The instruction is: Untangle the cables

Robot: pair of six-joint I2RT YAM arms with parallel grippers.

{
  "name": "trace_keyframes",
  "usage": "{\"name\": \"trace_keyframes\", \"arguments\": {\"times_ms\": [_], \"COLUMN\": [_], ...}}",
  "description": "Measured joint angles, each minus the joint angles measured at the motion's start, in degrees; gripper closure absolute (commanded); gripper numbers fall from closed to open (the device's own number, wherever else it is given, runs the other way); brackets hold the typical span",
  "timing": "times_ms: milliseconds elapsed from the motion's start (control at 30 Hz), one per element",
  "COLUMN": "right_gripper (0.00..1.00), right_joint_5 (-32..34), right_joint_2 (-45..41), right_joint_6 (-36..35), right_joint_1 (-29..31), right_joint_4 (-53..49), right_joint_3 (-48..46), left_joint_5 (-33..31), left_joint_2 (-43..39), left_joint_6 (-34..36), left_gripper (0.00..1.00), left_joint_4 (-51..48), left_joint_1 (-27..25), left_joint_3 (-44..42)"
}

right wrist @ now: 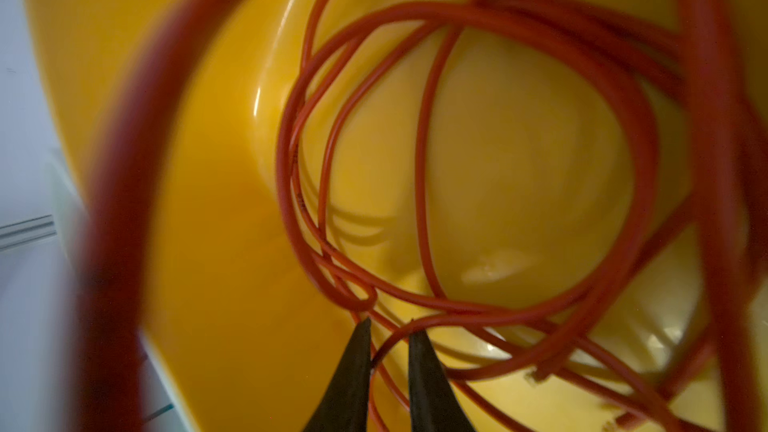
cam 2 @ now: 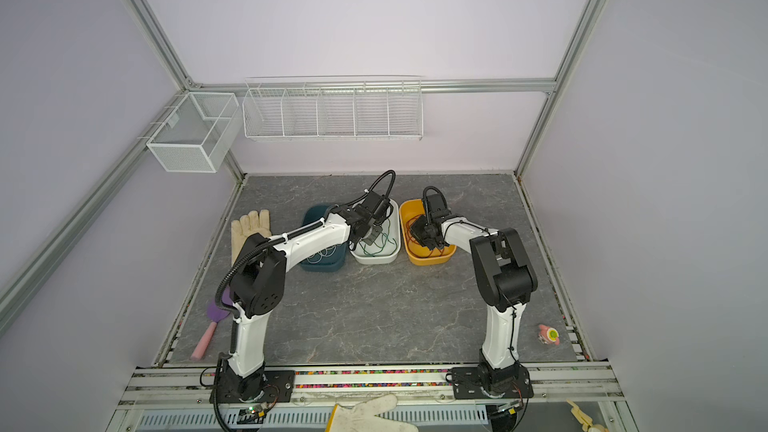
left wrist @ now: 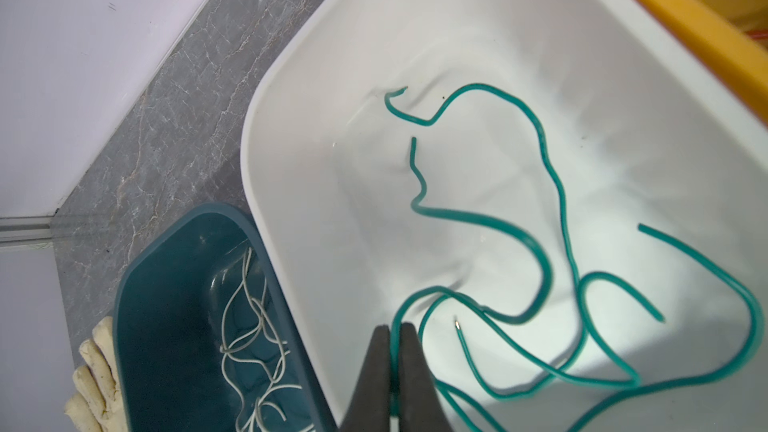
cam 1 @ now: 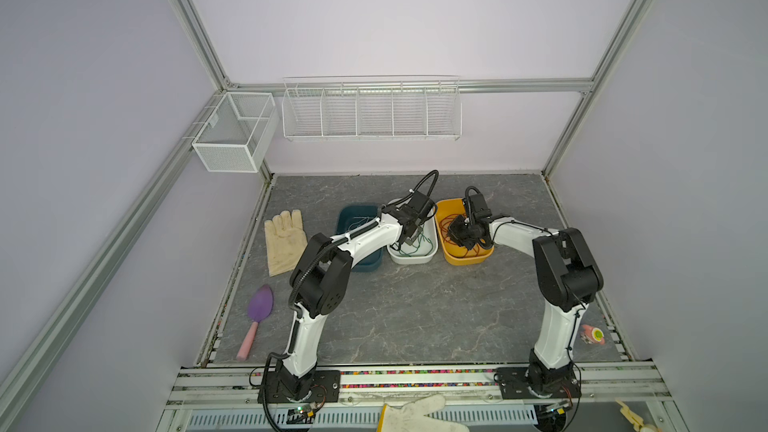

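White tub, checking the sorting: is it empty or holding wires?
Holding wires: several green wires lie curled on the white tub floor in the left wrist view; only green shows.

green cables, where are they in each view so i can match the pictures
In a top view: green cables in the white bin, middle of three.
In a top view: green cables, same white bin.
Left wrist: green cables spread across the white bin.
Right wrist: not in it.
Shared landmark: yellow bin, in all four.

Yellow tub [right wrist: 208, 201], white tub [left wrist: 332, 76]: glossy smooth plastic. Cables [right wrist: 116, 222]: smooth shiny sheath. Tabletop [cam 1: 415, 317]: matt stone-look. Glove [cam 1: 284, 243]: rough cloth. Rack [cam 1: 371, 135]: metal wire.
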Motion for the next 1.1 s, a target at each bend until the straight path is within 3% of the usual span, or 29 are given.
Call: {"name": "trace_keyframes", "arguments": {"times_ms": [133,267,433,567,833,1033,1100], "right_gripper": [0.82,0.80,0.66,0.55,0.36,0.24,0.13], "right_joint_5": [-0.42,-0.39,-0.37,-0.04,1.99,2.84,3.26], "right_joint_2": [0.02,0.17,0.17,-0.07,-5.77,-13.20,-16.13], "right_joint_6": [-0.17,-1.18,-3.15,-4.76,-8.24,-12.24,-15.02], "right_joint_1": [-0.52,-1.07,-1.16,-1.14,-1.09,-1.09,-1.03], "right_joint_4": [-0.04,-0.72,-1.42,-3.61,-8.85,-12.07,-13.11], "right_joint_3": [0.61,2.80,4.35,5.44,7.08,8.50,8.59], "left_joint_5": [-0.70,-1.09,-1.09,-1.16,-1.92,-1.79,-1.44], "left_joint_2": [0.00,-0.22,-2.19,-5.05,-12.87,-22.03,-26.10], "left_joint_6": [0.04,-0.07,-0.13,-0.50,-1.31,-3.65,-4.70], "left_gripper": [0.54,0.42,0.26,0.00,0.01,0.01,0.01], "left_joint_4": [-0.61,-0.90,-1.53,-2.08,-2.54,-2.23,-1.77], "left_joint_1": [0.00,0.00,0.00,-0.04,-0.79,-1.03,-1.03], "left_joint_3": [0.28,0.42,0.70,1.88,2.71,-1.64,-4.76]}}
